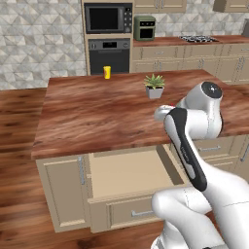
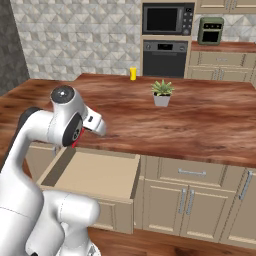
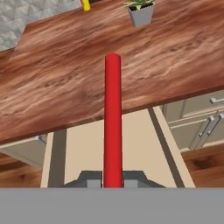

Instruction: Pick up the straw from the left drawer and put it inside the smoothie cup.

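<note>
Straw [image 3: 113,118] clamped at its base by the closed end effector [image 3: 113,178], above the open drawer [image 3: 131,148]. Risk: the long free end may clip the rim of the cup [image 1: 107,72], far across the counter [image 1: 97,112], and tip it.

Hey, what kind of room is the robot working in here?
A rendered home kitchen, by the look of it: a built-in microwave above a wall oven, a cooktop on the back counter, and a wood-topped island with beige drawers.
</note>
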You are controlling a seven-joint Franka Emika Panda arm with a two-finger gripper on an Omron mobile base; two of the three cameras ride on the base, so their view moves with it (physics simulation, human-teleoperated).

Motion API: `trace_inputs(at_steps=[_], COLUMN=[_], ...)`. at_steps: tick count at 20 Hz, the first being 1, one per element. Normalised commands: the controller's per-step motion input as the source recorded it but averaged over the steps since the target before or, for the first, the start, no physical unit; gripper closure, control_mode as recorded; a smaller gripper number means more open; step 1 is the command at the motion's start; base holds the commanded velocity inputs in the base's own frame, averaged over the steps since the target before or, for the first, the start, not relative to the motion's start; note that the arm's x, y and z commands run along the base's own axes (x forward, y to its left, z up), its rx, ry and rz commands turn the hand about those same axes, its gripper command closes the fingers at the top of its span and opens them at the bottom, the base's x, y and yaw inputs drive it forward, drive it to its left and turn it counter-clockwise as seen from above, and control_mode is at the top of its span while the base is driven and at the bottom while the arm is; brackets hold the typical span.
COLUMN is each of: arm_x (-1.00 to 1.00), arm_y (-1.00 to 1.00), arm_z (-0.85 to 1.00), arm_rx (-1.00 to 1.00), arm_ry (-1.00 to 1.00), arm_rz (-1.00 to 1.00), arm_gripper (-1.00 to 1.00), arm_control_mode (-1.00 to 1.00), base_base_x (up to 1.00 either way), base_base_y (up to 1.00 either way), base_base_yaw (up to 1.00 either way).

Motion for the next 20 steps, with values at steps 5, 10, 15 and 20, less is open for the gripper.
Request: trace_inputs(at_steps=[5, 10, 15, 20], arm_x=[0.0, -0.01, -0.04, -0.33], arm_y=[-0.11, -0.15, -0.11, -0.03], arm_z=[0.01, 0.0, 0.0, 0.03], arm_rx=[0.0, 0.0, 0.0, 0.0], arm_ry=[0.01, 0.0, 0.0, 0.0], arm_rz=[0.0, 0.0, 0.0, 0.01], arm_gripper=[1.0, 1.0, 1.0, 1.0], arm_control_mode=[-1.0, -1.0, -1.0, -1.0], base_base_x=[0.0, 0.0, 0.0, 0.0], base_base_y=[0.0, 0.0, 0.0, 0.0], base_base_yaw=[0.0, 0.0, 0.0, 0.0])
